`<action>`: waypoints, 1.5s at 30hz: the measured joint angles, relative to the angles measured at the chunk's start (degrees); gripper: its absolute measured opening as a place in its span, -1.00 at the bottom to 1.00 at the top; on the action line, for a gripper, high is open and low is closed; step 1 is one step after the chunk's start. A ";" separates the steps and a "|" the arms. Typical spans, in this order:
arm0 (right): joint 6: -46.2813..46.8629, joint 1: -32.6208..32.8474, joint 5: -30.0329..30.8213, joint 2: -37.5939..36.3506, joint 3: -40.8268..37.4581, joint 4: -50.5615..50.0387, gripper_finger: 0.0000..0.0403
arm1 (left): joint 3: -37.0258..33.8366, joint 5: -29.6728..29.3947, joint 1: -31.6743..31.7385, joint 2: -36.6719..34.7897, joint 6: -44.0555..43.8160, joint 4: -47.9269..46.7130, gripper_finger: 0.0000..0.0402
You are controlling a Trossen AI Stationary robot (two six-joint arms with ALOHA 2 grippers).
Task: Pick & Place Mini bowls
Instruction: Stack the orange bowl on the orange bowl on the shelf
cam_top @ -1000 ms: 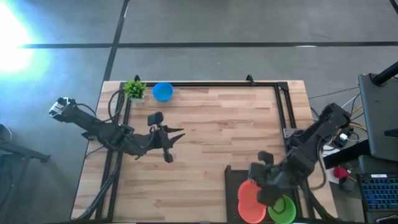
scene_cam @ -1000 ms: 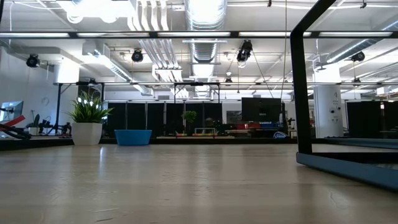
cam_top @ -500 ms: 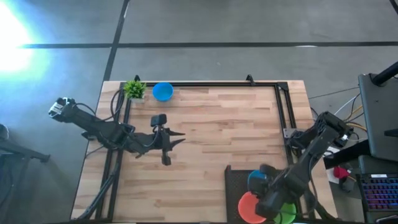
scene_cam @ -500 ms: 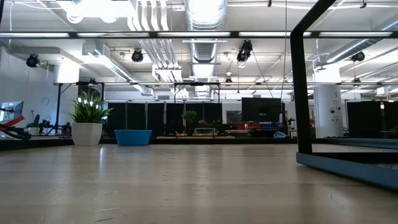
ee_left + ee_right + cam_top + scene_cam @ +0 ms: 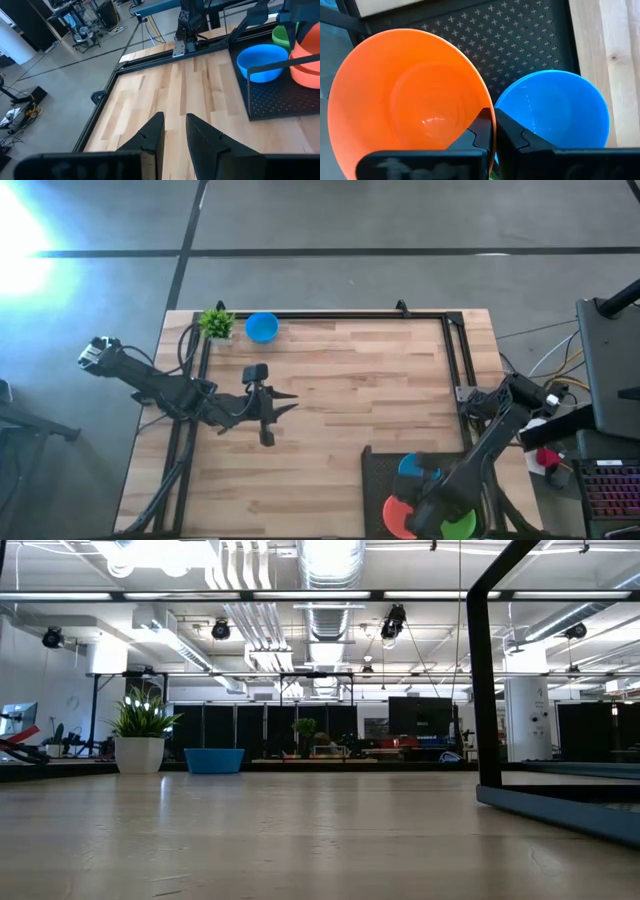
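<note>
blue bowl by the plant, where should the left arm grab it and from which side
Probably by the rim. The blue bowl sits upright and open beside the potted plant, so the left gripper could come from above on the side away from the plant, one finger inside the thin wall and one outside.

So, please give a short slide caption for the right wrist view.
Right gripper closed on the rim of an orange mini bowl, beside a blue mini bowl.

Potted plant [image 5: 215,323], perforated black tray [image 5: 378,470]

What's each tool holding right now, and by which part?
Right tool: orange bowl, pinched at its rim. Left tool: nothing, above bare table.
</note>
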 joint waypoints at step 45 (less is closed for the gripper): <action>-4.59 -0.11 -0.28 0.78 3.41 -4.78 -0.61 | 1.49 0.01 0.30 0.00 -2.36 -3.68 -0.62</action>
